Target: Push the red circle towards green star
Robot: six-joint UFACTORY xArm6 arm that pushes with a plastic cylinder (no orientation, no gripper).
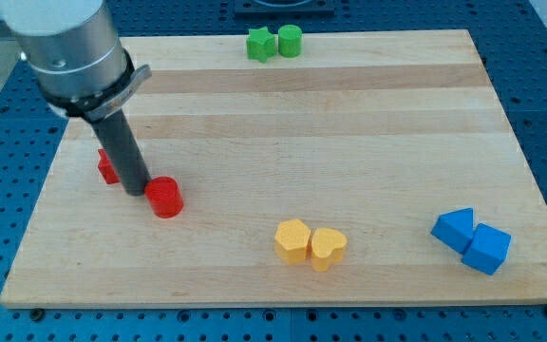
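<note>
The red circle (165, 197) is a short red cylinder at the view's lower left of the wooden board. The green star (260, 44) sits at the view's top edge, near the middle, far from the red circle. My tip (136, 189) rests on the board right at the red circle's left side, touching or almost touching it. A second red block (107, 167) lies just left of the rod, partly hidden behind it, so its shape cannot be made out.
A green cylinder (290, 41) stands right next to the green star. A yellow hexagon (292, 240) and a yellow heart (328, 248) sit together at the bottom middle. Two blue blocks (455, 229) (487, 250) touch at the bottom right. The board (349, 133) lies on a blue perforated table.
</note>
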